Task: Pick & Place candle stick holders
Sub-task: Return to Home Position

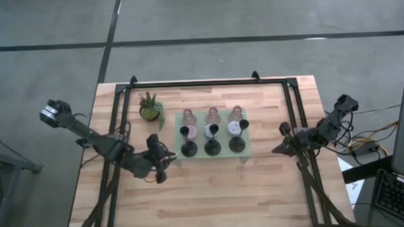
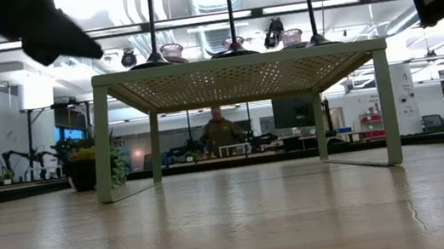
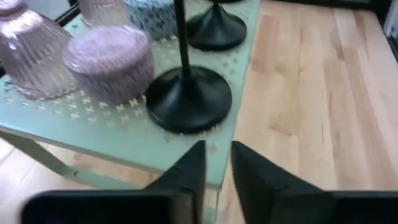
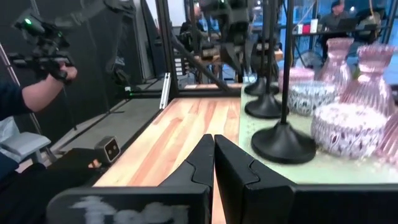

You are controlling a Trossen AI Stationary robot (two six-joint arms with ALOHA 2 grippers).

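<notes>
nine candle stick holders [image 1: 211,131] are standing in three rows of three on the pale green perforated tray [image 2: 240,63], which is sitting on thin legs at the middle of the wooden table [image 1: 212,201]. with all of them up there, i'm judging the placing done and the step in hand to be the return to my rest pose.

the black holders [image 3: 188,98] are forming the row toward my grippers: matte, each with a wide domed round base and a tall thin stem. behind them are sitting a squat lilac drum-shaped holder [image 3: 109,59] and a blue-grey patterned one [image 3: 149,15], then ribbed, bell-shaped pink glass holders [image 3: 28,56]. small cross-shaped cutouts are dotting the tray's top.

my left gripper [image 3: 216,149] is hovering just off the tray's corner, near the closest black base, fingers slightly parted and gripping nothing. my right gripper [image 4: 213,140] is waiting near the tray's opposite side, fingers pressed together, empty.

the next move is calling for backing my left arm up and away without brushing the tray's edge. i'm expecting the thin-stemmed holders to tip easily. a small potted plant [image 1: 150,107] is standing beside the tray.
</notes>
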